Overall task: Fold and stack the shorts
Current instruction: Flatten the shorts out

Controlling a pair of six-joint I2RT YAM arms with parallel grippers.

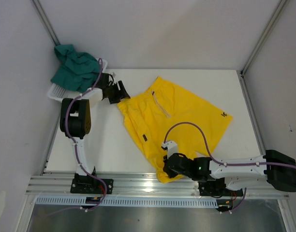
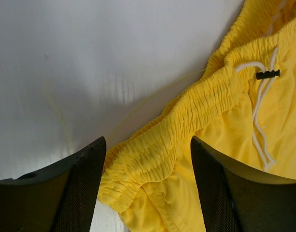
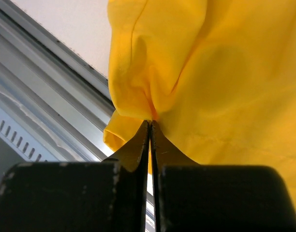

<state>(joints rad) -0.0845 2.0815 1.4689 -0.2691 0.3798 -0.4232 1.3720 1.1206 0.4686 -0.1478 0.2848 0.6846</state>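
The yellow shorts (image 1: 177, 116) lie spread on the white table, waistband toward the upper left, a leg hem at the near edge. My left gripper (image 1: 120, 92) is open, its jaws either side of the waistband corner (image 2: 148, 164), with the pale drawstring (image 2: 261, 116) to the right. My right gripper (image 1: 166, 170) is shut on the yellow shorts' hem (image 3: 138, 104), pinching a bunched fold at the table's front edge. The dark teal-green shorts (image 1: 75, 67) lie crumpled in the white mesh basket (image 1: 58, 93) at the far left.
Metal rails (image 1: 138, 186) run along the near table edge under the right gripper, also seen in the right wrist view (image 3: 51, 92). Grey walls and frame posts (image 1: 259, 38) enclose the table. Bare white table surface (image 1: 109, 145) lies left of the yellow shorts.
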